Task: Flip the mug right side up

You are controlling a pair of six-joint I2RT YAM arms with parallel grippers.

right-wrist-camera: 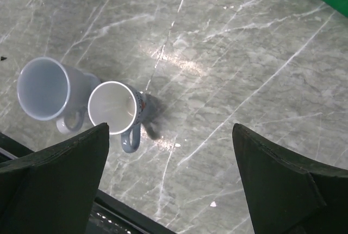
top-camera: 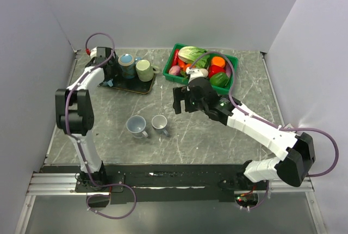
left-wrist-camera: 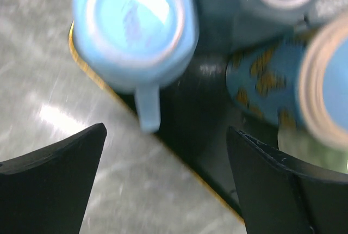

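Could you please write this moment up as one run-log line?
left claw: open, over bottom-up blue mug on tray | right claw: open, empty, above table | grey mug, white mug: upright on table

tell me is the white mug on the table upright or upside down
Upright: the white mug stands on its base, open mouth up, beside the grey mug.

Soft, even light is falling from overhead, keeping the marble table bright and its shadows faint. In the right wrist view a pale glare is shining off the stone, and the white mug is casting a short shadow. The left wrist view is blurring badly, the blue mug swimming out of focus.
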